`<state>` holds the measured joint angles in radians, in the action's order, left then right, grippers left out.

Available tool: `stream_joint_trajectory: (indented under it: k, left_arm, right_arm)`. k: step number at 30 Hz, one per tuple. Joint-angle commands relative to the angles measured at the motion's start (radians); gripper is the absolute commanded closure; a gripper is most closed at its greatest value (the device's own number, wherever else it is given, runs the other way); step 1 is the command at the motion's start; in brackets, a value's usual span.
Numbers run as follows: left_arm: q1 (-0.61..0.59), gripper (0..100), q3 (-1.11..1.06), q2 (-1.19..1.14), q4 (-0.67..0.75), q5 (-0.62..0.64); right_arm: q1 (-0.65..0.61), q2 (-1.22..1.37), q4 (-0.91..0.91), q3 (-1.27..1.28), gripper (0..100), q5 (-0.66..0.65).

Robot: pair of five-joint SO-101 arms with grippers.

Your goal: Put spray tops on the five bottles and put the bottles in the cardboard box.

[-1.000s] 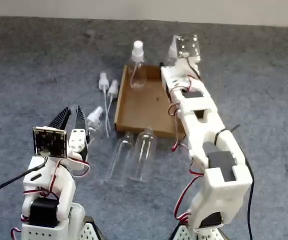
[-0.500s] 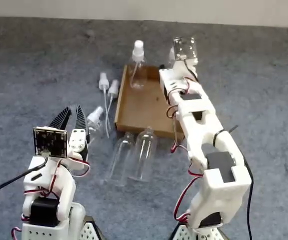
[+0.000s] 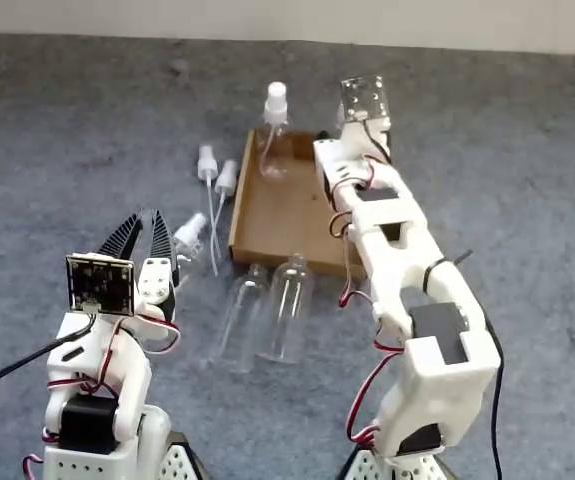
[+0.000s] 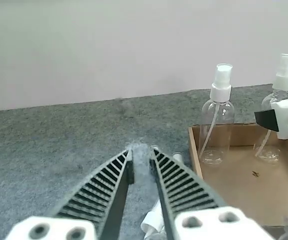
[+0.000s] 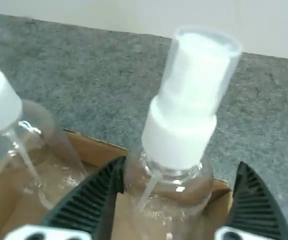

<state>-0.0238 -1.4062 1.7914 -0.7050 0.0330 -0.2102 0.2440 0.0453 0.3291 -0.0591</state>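
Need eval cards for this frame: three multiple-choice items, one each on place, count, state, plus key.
1. Where are the two topless bottles? A) lying on the carpet beside the cardboard box B) lying inside the box C) upright inside the box
2. How many loose spray tops are on the carpet? A) one B) five C) two
3. The right tool is: A) shut on a loose top B) open around a topped bottle C) shut on nothing
Key: 1 A, both lie off the box's near edge; 2 C, two show beside the box; 3 B, its fingers stand apart either side of the bottle.
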Motion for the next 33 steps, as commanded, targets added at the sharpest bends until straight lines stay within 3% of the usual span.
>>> stream_joint_trajectory:
  k: [1,11,24,29,33]
  left_arm:
    - [-0.008,99,0.002,-0.002,0.011,0.008]
    - [-0.008,99,0.002,-0.004,0.011,0.008]
    - [-0.008,99,0.002,-0.004,0.011,0.008]
    - [-0.008,99,-0.008,-0.004,0.012,0.008]
    - [-0.008,99,-0.012,-0.004,0.014,0.008]
  right_arm:
    - [-0.007,-0.094,0.027,-0.010,69.8,-0.005]
    - [-0.012,-0.191,0.054,-0.013,69.1,-0.003]
    - [-0.012,-0.418,0.354,-0.019,69.2,-0.009]
    - [-0.012,-0.565,0.538,-0.019,69.4,-0.011]
    - [-0.045,-0.687,0.814,-0.019,69.4,-0.008]
